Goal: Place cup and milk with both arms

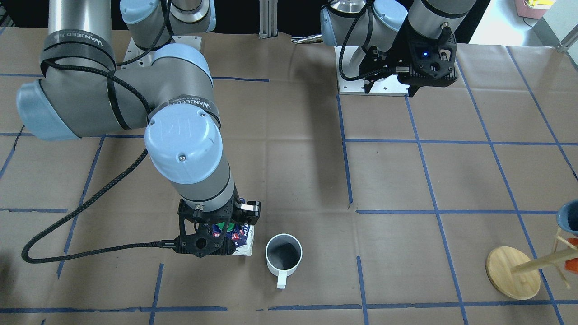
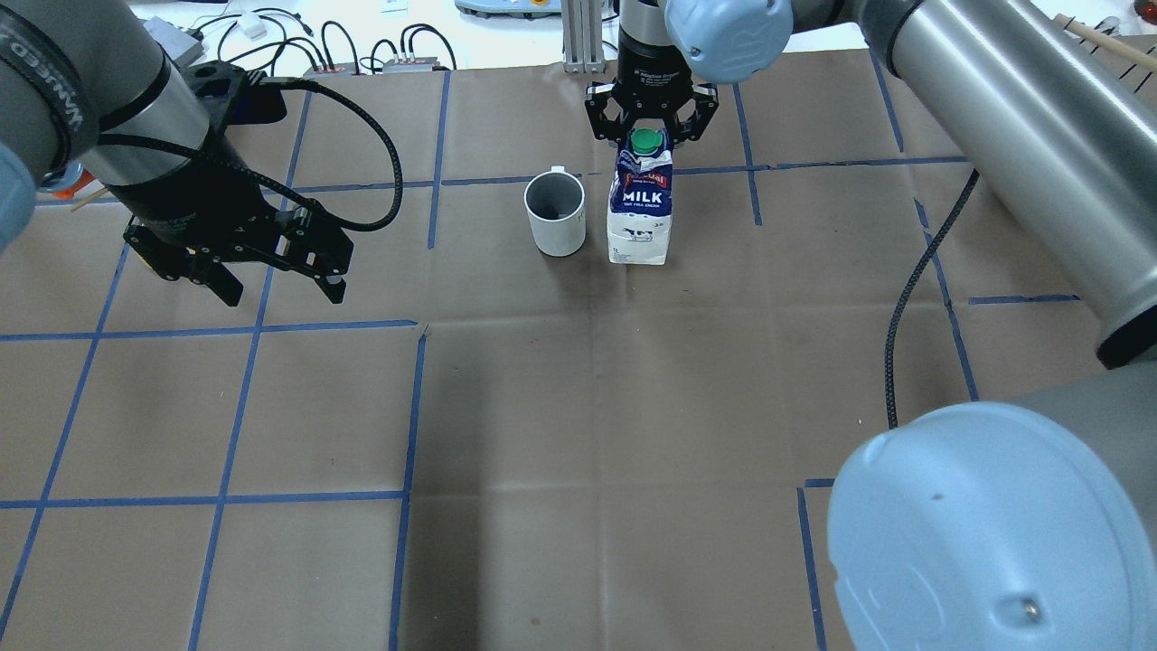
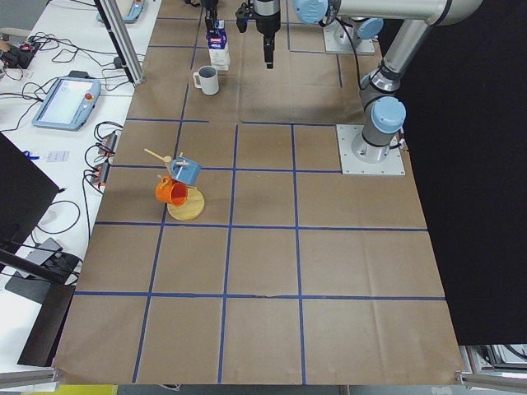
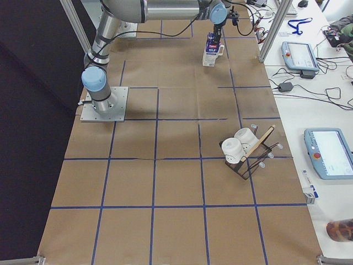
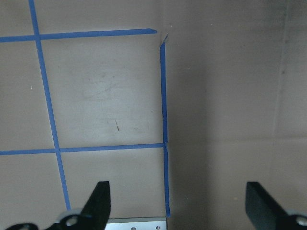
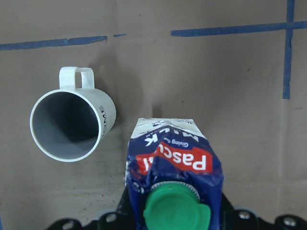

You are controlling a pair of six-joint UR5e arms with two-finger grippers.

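The white cup (image 2: 555,212) stands upright on the brown table cover at the far middle, its handle pointing away from the robot. The milk (image 2: 641,203) is held upright just above the table to its right, a small gap between them. My right gripper (image 2: 644,136) reaches down over the carton's top and is shut on it around the green cap (image 6: 175,211). The right wrist view shows the cup (image 6: 72,124) beside the milk (image 6: 172,163). My left gripper (image 2: 276,289) is open and empty above the table, well left of the cup. Its fingers (image 5: 98,201) frame bare cover.
A wooden mug tree (image 1: 512,273) with a blue and an orange mug stands near the table's end on my left. A black rack (image 4: 242,149) with white cups stands toward my right end. Blue tape lines grid the cover.
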